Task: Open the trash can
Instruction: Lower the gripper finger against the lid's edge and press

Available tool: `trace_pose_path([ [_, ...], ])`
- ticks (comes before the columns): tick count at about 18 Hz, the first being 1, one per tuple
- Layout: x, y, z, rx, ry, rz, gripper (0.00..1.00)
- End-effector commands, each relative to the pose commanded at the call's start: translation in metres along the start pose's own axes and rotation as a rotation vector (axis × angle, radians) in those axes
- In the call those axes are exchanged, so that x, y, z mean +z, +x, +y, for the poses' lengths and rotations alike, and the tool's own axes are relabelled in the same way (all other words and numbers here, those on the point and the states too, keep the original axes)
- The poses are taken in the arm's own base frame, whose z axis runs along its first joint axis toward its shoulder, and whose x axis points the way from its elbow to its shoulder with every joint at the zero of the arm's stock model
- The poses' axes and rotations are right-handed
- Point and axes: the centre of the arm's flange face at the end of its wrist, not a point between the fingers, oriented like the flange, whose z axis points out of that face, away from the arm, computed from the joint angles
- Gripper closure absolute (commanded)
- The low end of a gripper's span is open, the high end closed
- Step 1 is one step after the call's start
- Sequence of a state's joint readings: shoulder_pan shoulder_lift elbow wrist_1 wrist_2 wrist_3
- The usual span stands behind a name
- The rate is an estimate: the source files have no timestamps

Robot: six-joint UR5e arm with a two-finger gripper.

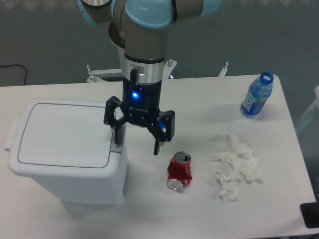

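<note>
The trash can [65, 149] is a large white boxy bin at the left of the table, its flat lid shut. A grey push-button tab [116, 141] sits on the lid's right edge. My gripper [136, 143] hangs just right of the bin with its fingers spread open. The left finger [114, 137] is down over the tab; I cannot tell whether it touches. The right finger [156, 144] hangs over the table beside the bin. Nothing is held.
A crushed red soda can [179, 172] lies right of the gripper. Crumpled white tissues [234, 167] lie further right. A blue water bottle [257, 94] stands at the back right. The table's right edge is near the bottle.
</note>
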State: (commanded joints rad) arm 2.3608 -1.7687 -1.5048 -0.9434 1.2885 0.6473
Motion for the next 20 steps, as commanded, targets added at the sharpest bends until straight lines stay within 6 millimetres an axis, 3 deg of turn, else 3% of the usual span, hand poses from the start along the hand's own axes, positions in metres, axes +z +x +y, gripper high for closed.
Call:
trace_pose_path([
  [20,0.0054,-0.0005,0.0037,0.023,-0.009,0.004,0.00],
])
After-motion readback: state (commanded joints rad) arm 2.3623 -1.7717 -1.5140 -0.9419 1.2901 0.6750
